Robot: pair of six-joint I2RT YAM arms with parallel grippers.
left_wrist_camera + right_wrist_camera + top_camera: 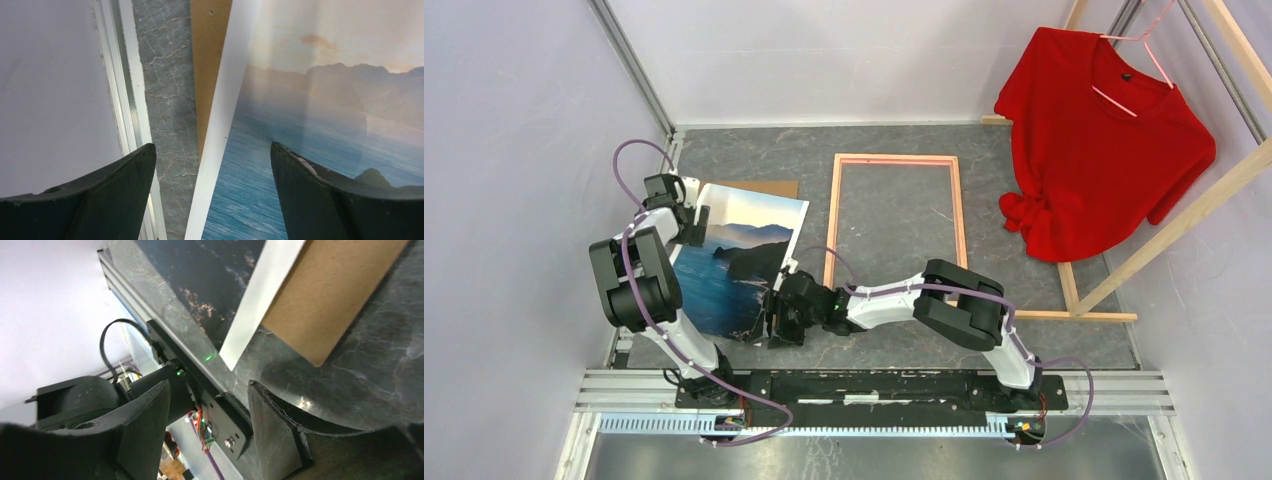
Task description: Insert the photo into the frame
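Observation:
The photo (pixel 742 262), blue mountains and water with a white border, lies at the left of the table on a brown backing board (pixel 771 187). The frame (pixel 959 215) lies flat to its right, wood-coloured rim up, the table showing through it. My left gripper (pixel 696 226) is open at the photo's far left edge. In the left wrist view the gripper (pixel 212 155) straddles the white border of the photo (pixel 320 100), beside the board (pixel 207 60). My right gripper (pixel 776 316) is open at the photo's near right corner. The right wrist view shows the gripper (pixel 207 387) empty, with the photo corner (pixel 250 310) and board (pixel 330 295) just beyond.
A wooden clothes rack (pixel 1164 240) with a red shirt (pixel 1099 140) on a pink hanger stands at the back right. A white wall with a metal rail (pixel 125 100) runs close along the left gripper. The arms' base rail (pixel 874 390) lines the near edge.

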